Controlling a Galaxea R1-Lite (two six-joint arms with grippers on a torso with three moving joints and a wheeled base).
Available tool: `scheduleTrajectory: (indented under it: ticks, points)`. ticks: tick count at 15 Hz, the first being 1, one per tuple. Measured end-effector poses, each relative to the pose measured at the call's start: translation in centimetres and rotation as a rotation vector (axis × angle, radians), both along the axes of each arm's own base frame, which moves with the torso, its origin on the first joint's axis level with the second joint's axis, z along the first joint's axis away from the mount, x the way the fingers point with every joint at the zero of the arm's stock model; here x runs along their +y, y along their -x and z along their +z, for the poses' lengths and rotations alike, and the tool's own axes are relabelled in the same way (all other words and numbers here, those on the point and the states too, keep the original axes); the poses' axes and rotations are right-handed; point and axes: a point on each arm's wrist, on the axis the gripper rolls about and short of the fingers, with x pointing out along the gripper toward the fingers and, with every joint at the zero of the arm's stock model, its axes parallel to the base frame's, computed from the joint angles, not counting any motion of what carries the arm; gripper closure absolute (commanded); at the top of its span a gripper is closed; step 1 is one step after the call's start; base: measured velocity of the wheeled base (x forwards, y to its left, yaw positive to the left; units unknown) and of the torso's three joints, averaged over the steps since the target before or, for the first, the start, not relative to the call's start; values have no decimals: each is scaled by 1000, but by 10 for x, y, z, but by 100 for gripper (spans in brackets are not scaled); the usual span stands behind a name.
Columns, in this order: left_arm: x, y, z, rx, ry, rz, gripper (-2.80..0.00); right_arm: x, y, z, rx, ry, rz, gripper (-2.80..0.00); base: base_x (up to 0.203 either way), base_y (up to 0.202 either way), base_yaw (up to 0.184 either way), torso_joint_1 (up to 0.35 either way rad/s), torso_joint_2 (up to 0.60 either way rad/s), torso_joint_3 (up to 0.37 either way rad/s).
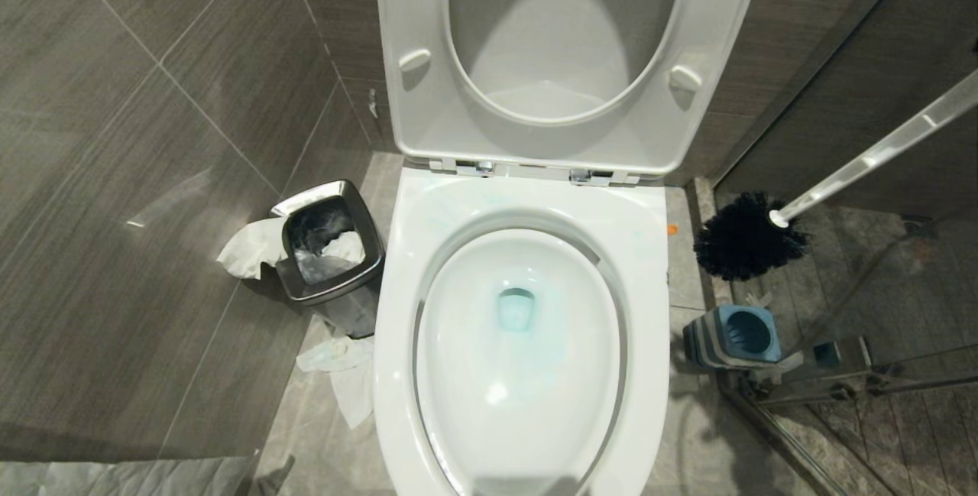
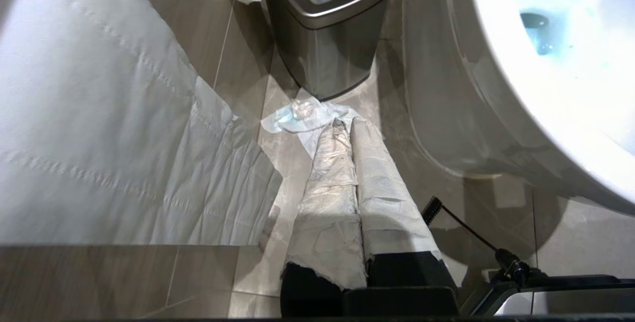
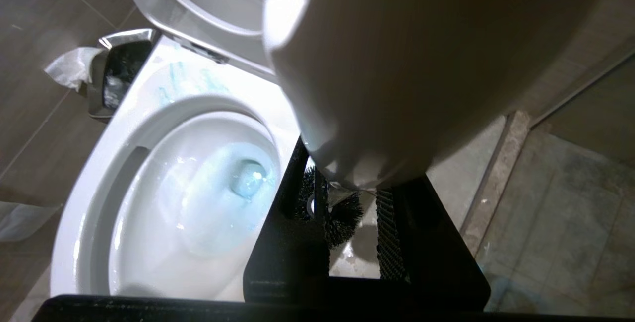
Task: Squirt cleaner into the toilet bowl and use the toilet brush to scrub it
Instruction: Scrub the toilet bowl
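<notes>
The toilet bowl [image 1: 527, 412] stands open, with seat and lid raised. Pale blue cleaner [image 1: 516, 309] tints the water round the drain, and thin streaks of cleaner [image 3: 187, 80] mark the back rim. The toilet brush [image 1: 745, 238] hangs to the right of the bowl, above the floor, with its white handle slanting up and right out of the head view. My right gripper [image 3: 353, 184] is shut on that handle, and the black bristle head [image 3: 337, 215] shows between its fingers. My left gripper [image 2: 347, 126] is shut and empty, low beside the toilet's left side, its fingers wrapped in white paper.
The grey-and-blue brush holder [image 1: 735, 337] sits on the floor right of the toilet, against a glass partition [image 1: 879, 267]. A steel waste bin [image 1: 330, 253] stands at the left, with tissue [image 1: 345, 374] on the floor beside it. Tiled walls close in on the left and behind.
</notes>
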Motion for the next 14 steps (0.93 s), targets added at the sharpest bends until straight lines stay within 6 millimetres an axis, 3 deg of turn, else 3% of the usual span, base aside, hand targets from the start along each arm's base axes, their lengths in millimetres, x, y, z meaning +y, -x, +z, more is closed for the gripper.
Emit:
scheduleTrajectory:
  ticks: [5, 10, 14]
  points:
    - [0, 0, 0, -1, 1, 0, 0, 39, -32, -2, 51, 25, -20, 0, 0, 0, 0, 3, 3, 202]
    - [0, 0, 0, -1, 1, 0, 0, 61, -70, -6, 90, 37, -62, 0, 0, 0, 0, 4, 4, 199]
    - [0, 0, 0, -2, 0, 0, 0, 97, -87, -10, 122, 17, -59, 0, 0, 0, 0, 4, 4, 183]
